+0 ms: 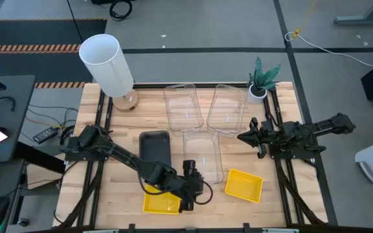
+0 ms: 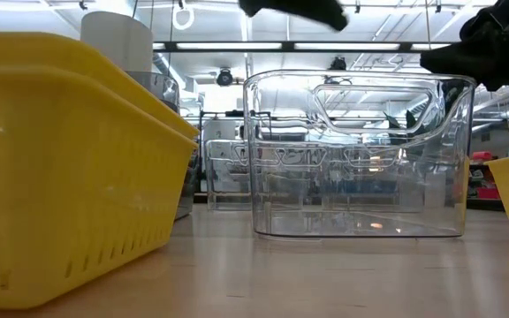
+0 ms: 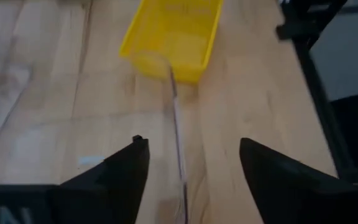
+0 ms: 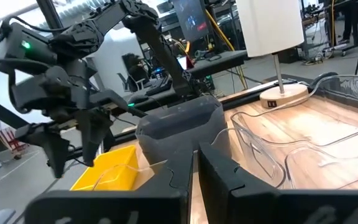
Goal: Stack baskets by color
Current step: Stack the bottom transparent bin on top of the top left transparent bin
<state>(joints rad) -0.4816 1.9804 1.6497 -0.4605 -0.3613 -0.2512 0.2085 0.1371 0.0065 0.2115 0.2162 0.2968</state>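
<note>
Three clear baskets show: two at the back [image 1: 183, 107] [image 1: 226, 107] and one in the middle [image 1: 204, 155]. A dark grey basket [image 1: 155, 145] lies left of the middle one. One yellow basket [image 1: 160, 202] sits by the near edge, another [image 1: 243, 184] to its right. My left gripper [image 1: 198, 186] is open at the middle clear basket's near end. In the left wrist view its fingers [image 3: 191, 168] stand either side of that basket's thin wall edge [image 3: 176, 130], apart from it. My right gripper [image 1: 246, 136] waits shut at the right.
A tall white cylinder lamp [image 1: 107, 65] on a wooden base stands at the back left. A small potted plant [image 1: 261, 81] stands at the back right. Bare wood lies along the near edge between and beside the yellow baskets.
</note>
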